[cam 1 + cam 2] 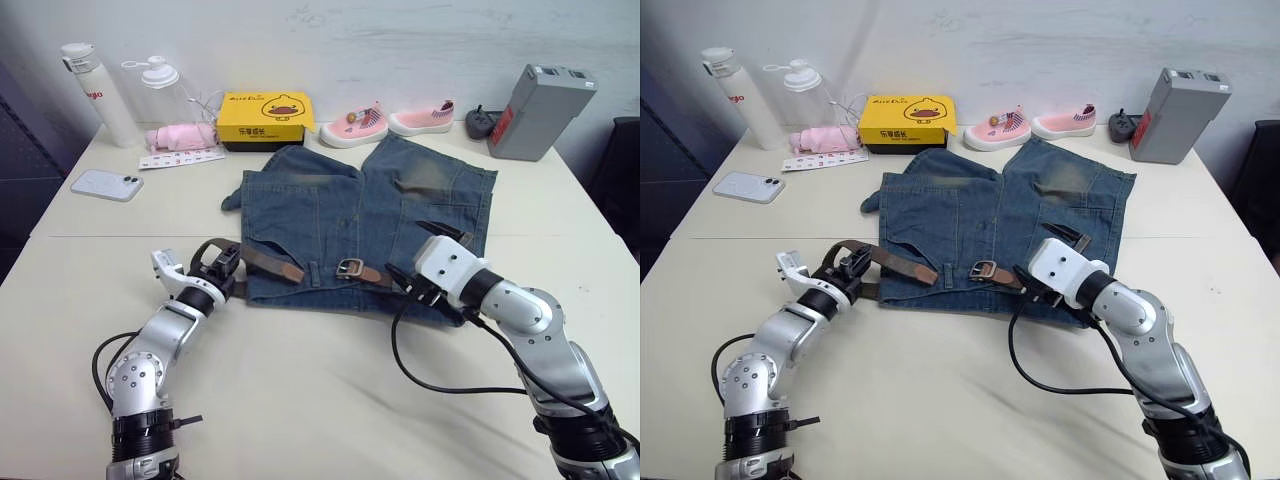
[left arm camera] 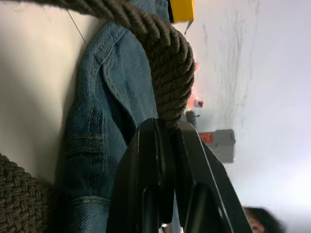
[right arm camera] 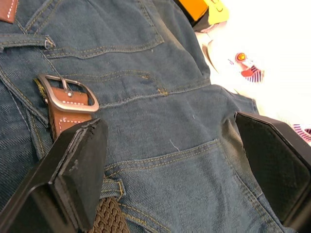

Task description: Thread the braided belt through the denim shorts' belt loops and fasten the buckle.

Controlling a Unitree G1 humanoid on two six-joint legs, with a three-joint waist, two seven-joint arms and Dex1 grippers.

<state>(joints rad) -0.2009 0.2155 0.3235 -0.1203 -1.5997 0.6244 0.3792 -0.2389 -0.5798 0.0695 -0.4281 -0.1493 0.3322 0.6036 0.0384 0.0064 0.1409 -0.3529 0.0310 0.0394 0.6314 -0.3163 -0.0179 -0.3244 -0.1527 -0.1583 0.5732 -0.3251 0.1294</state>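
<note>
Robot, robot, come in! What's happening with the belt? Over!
Left gripper shut on braided belt. Right gripper open over denim shorts. Buckle unfastened. Nothing blocking.

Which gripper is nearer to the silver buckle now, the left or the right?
Right. The right gripper, open, sits just beside the buckle; the left gripper grips the braided belt past the shorts' edge.

Coarse woven braided belt (image 2: 167, 58), brushed metal buckle (image 3: 68, 92), faded twill denim shorts (image 1: 370, 215), matt rubbery claw pads (image 3: 85, 170)
</note>
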